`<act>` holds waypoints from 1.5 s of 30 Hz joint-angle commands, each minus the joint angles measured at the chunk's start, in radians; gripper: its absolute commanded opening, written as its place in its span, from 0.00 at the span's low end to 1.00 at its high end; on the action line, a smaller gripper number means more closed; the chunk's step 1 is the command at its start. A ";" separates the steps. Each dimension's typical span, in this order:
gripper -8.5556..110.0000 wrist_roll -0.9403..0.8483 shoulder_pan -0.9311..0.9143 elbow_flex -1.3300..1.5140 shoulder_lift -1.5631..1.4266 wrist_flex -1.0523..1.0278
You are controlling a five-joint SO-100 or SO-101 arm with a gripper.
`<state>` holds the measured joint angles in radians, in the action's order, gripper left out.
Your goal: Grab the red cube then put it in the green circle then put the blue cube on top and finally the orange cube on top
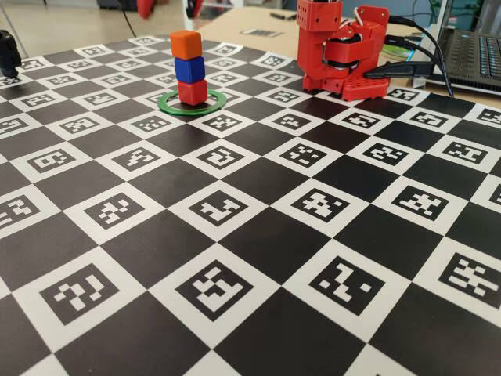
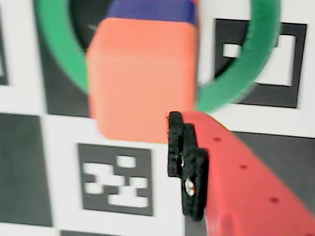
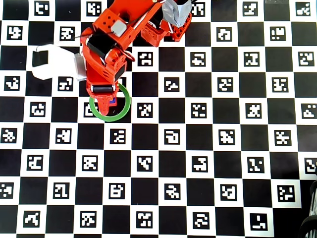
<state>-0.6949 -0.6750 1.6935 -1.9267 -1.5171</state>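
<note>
In the fixed view the red cube (image 1: pixel 192 92) stands inside the green circle (image 1: pixel 188 113), with the blue cube (image 1: pixel 189 69) on it and the orange cube (image 1: pixel 185 45) on top. My gripper (image 1: pixel 168 6) hangs just above the stack at the top edge, its two red tips spread wider than a cube, holding nothing. The wrist view looks down on the orange cube (image 2: pixel 142 78), a strip of the blue cube (image 2: pixel 152 10) and the green circle (image 2: pixel 246 64); one red finger (image 2: pixel 236 172) shows at lower right. Overhead, the gripper (image 3: pixel 105 101) covers the stack inside the circle (image 3: pixel 126 106).
The red arm base (image 1: pixel 344 63) stands at the back right of the checkered marker mat (image 1: pixel 235 258). A laptop (image 1: pixel 477 55) and cables lie behind it. A black object (image 1: pixel 8 51) sits at the far left edge. A white piece (image 3: pixel 49 62) lies left of the arm.
</note>
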 commanded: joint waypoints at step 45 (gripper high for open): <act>0.02 -0.344 0.762 1.466 -1.175 0.678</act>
<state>-1.0048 0.0966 3.1247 -3.0603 -0.7992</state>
